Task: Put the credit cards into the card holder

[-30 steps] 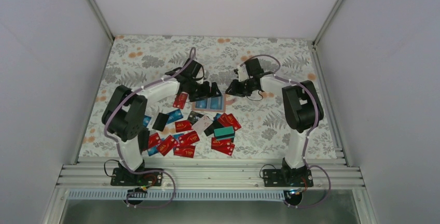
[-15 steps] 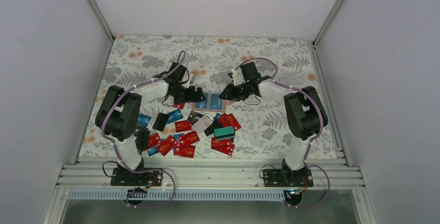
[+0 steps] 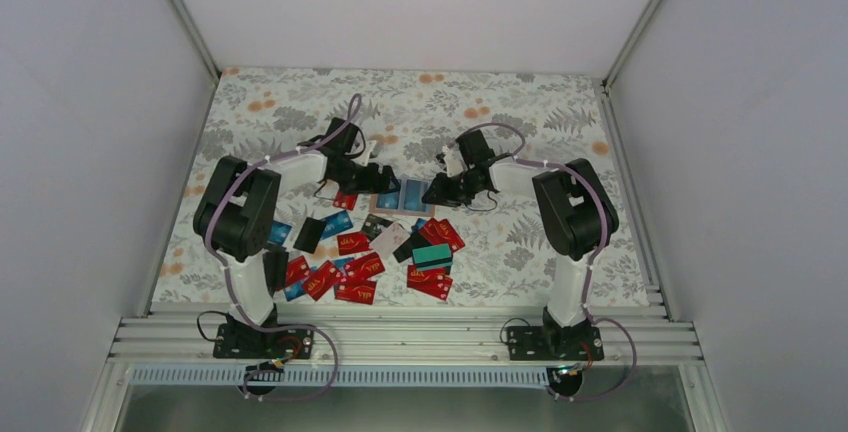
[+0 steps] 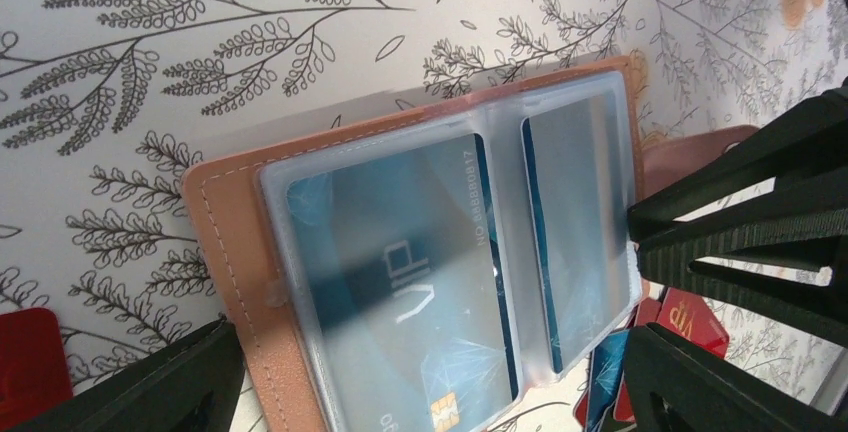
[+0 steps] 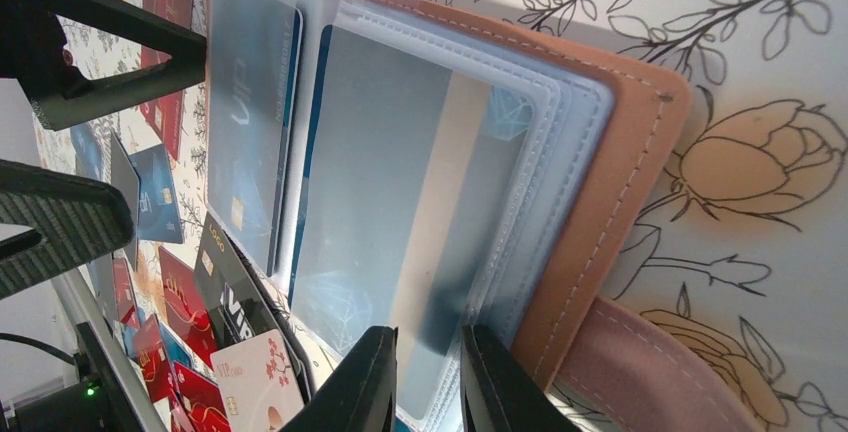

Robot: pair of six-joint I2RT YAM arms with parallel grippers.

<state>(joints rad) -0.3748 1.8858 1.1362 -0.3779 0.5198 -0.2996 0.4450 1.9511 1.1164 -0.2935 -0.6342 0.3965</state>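
Observation:
The tan card holder [image 3: 402, 197] lies open on the table, with blue cards in its clear sleeves [image 4: 400, 272]. My left gripper [image 3: 368, 180] is wide open at the holder's left edge; in the left wrist view [image 4: 432, 372] its jaws straddle the holder without touching it. My right gripper [image 3: 440, 192] is at the holder's right edge. In the right wrist view [image 5: 428, 337] its jaws stand a narrow gap apart over the right sleeve [image 5: 400, 202], with nothing visibly pinched. Loose credit cards, mostly red [image 3: 345, 272], lie in front of the holder, with a teal one [image 3: 432, 254] and a pale one [image 3: 388, 240].
A black card [image 3: 310, 234] and a blue card [image 3: 337, 222] lie left of the pile. A red card [image 3: 345, 200] lies just under the left gripper. The holder's pink strap [image 5: 660, 372] sticks out at its right. White walls enclose the flowered table [image 3: 300, 112].
My left gripper has pulled back leftward from over the holder to its left edge. My right gripper has dropped slightly toward the holder's right edge. The holder stays open.

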